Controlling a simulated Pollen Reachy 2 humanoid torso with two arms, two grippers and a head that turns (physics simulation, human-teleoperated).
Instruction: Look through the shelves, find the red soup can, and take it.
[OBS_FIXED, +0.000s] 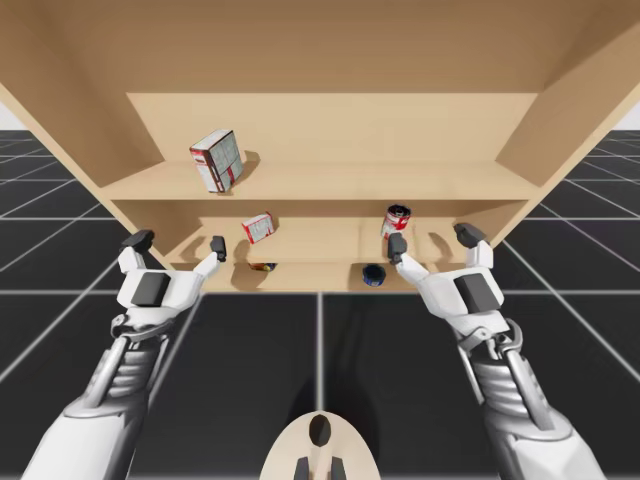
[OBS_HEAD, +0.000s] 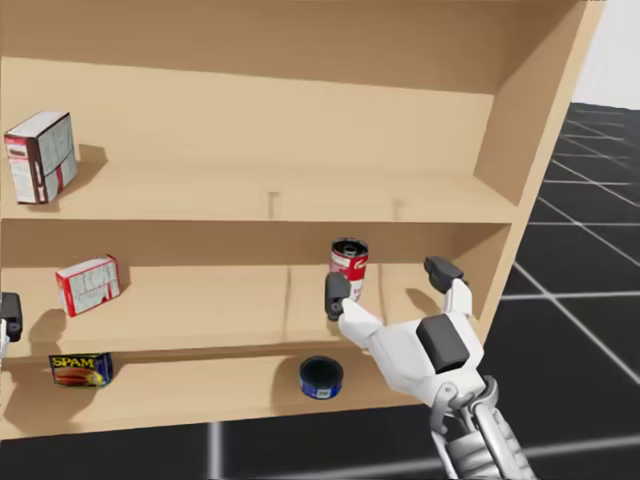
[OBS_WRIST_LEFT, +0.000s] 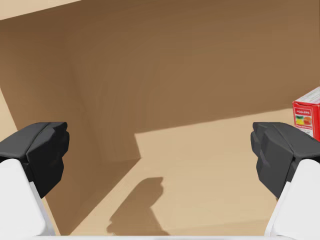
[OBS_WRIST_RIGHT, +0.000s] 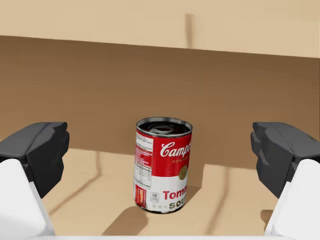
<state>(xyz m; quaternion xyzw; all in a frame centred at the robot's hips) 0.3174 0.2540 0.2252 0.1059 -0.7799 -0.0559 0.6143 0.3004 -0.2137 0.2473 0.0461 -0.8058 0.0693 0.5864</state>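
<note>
The red and white soup can (OBS_WRIST_RIGHT: 162, 165) stands upright on the middle shelf, ahead of my open right gripper (OBS_WRIST_RIGHT: 160, 165) and centred between its fingers without touching them. In the head view the red soup can (OBS_HEAD: 349, 268) is just beyond the right gripper (OBS_HEAD: 388, 284), and from above the can (OBS_FIXED: 397, 220) sits behind that gripper (OBS_FIXED: 430, 240). My left gripper (OBS_FIXED: 178, 243) is open at the shelf's left end, and in its wrist view the left gripper (OBS_WRIST_LEFT: 160, 160) faces the bare shelf corner.
A large red and white box (OBS_FIXED: 217, 160) rests on the top shelf (OBS_FIXED: 330, 185). A smaller red box (OBS_FIXED: 258, 227) lies on the middle shelf. On the lowest shelf sit a blue flat tin (OBS_HEAD: 322, 377) and a blue rectangular tin (OBS_HEAD: 80, 369). The shelf's right wall (OBS_HEAD: 525, 140) is close to my right gripper.
</note>
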